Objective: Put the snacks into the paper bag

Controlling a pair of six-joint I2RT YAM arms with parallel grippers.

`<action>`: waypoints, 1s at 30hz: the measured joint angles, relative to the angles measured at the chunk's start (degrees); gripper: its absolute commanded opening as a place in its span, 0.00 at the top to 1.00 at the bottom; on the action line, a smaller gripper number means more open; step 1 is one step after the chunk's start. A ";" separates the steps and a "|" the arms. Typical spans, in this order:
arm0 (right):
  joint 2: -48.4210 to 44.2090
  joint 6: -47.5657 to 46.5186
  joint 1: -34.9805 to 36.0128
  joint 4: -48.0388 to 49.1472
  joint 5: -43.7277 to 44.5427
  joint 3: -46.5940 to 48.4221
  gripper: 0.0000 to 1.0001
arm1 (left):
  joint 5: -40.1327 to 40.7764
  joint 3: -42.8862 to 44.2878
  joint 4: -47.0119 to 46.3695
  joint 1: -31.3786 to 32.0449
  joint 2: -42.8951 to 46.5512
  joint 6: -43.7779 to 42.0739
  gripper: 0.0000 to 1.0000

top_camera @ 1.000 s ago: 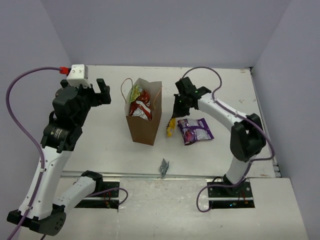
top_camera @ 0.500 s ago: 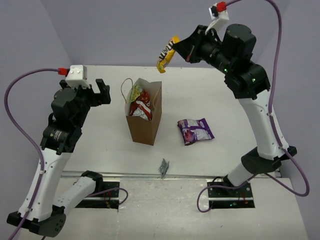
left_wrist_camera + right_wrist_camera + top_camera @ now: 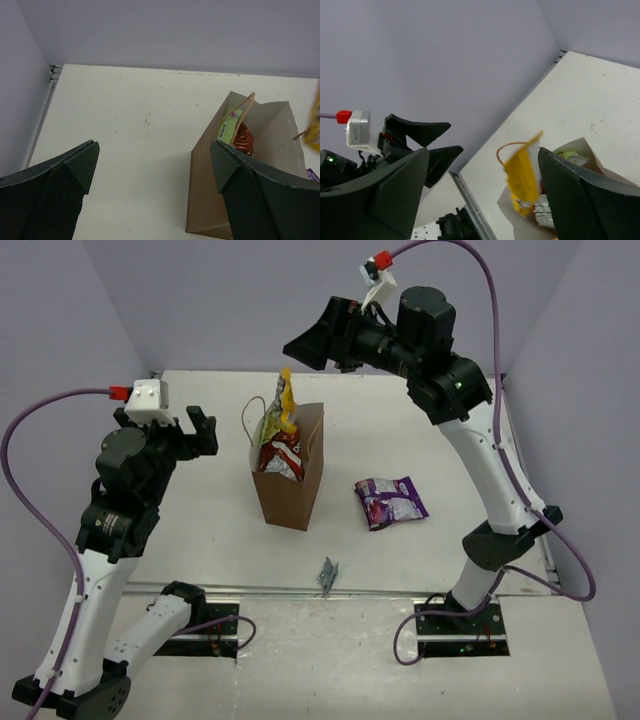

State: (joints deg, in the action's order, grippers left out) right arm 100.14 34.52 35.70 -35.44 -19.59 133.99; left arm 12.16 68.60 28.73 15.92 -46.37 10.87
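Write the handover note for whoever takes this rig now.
Left gripper: open, empty, left of the bag.
Right gripper: open, high above the bag.
Yellow bar: loose and upright at the bag mouth, in neither gripper.
Done: chip bag and a green packet show inside the bag.
To do: purple packet lies on the table, right of the bag.

Your right gripper (image 3: 484,156) has its jaws wide apart. The yellow bar (image 3: 522,182) is blurred and touches neither finger, just above the paper bag (image 3: 607,175) mouth. Left arm (image 3: 415,132) sits at the far left.
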 measured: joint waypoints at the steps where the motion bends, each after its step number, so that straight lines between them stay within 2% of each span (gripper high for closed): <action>1: 0.15 -0.04 0.17 0.04 -0.52 0.00 0.01 | 0.00 0.00 0.00 0.00 0.02 0.00 0.00; 6: -0.42 0.13 0.42 1.14 -0.55 -0.50 0.01 | 0.02 0.00 0.02 0.02 0.22 -0.02 0.00; 14: -6.36 -1.44 0.42 0.04 4.02 -7.10 0.01 | 0.02 -0.04 0.00 0.02 0.24 -0.02 0.00; 18: -14.78 -1.38 0.39 -4.94 6.99 -19.37 0.01 | 0.02 -0.37 -0.46 0.02 0.20 -0.02 0.00; 24: -29.44 -0.61 0.42 -14.16 8.11 -45.64 0.01 | -0.04 -3.30 -1.73 0.02 0.28 0.04 0.00; 27: -33.53 0.59 0.42 -18.93 8.04 -55.89 0.01 | -0.35 -4.31 -1.81 0.02 0.11 0.24 0.00; 30: -35.74 1.33 0.42 -20.48 7.91 -61.92 0.01 | -1.16 -4.52 -2.27 0.26 -0.22 0.70 0.00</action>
State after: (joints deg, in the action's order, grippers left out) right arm 64.40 35.86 36.12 -55.92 -11.68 72.07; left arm 11.00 64.07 26.46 16.19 -46.59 11.57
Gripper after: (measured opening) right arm 0.987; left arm 0.997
